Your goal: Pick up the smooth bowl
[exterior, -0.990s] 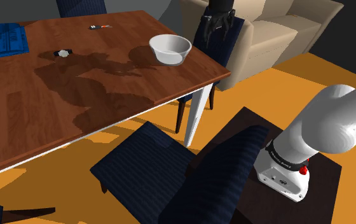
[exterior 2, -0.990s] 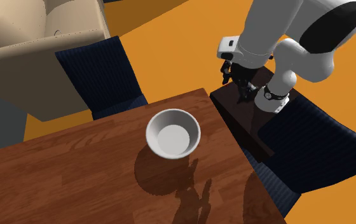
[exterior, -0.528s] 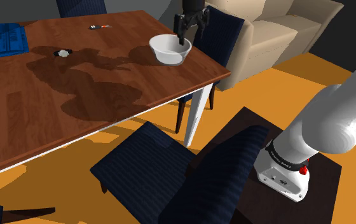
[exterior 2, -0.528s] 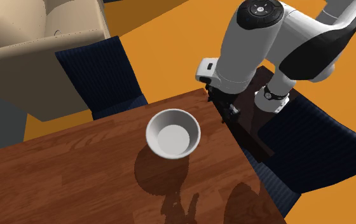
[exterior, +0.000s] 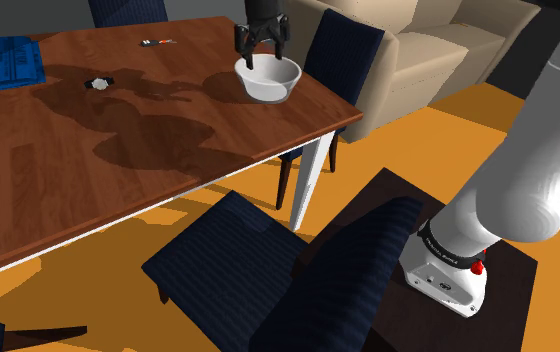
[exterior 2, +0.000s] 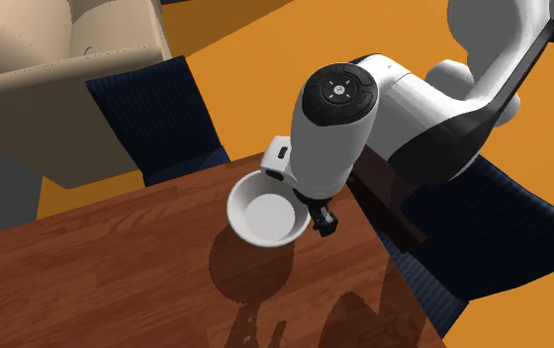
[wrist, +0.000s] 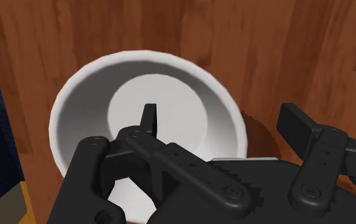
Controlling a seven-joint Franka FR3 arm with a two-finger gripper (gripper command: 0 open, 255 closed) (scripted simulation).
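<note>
A smooth white bowl (exterior: 271,80) stands on the brown wooden table (exterior: 118,170), near the corner on the shoulder view's right. My black gripper (exterior: 261,52) hangs open just above the bowl's far rim. In the wrist view the gripper (wrist: 221,118) straddles the rim of the bowl (wrist: 170,95): one finger (wrist: 149,117) is over the inside, the other (wrist: 294,118) over the table (wrist: 285,51) outside. Nothing is held. In the second exterior view the white arm covers part of the bowl (exterior 2: 260,216), and one black finger (exterior 2: 324,221) shows beside its rim.
A blue booklet (exterior: 3,62), a small watch-like item (exterior: 100,83) and a tiny object (exterior: 156,42) lie farther along the table. Dark blue chairs (exterior: 238,260) (exterior: 343,50) stand by the table's edge. A beige sofa (exterior: 428,50) sits behind, on an orange floor.
The gripper has swung from beside the chair past the table corner to above the bowl and come down near its rim. Its fingers stay apart; the bowl has not moved.
</note>
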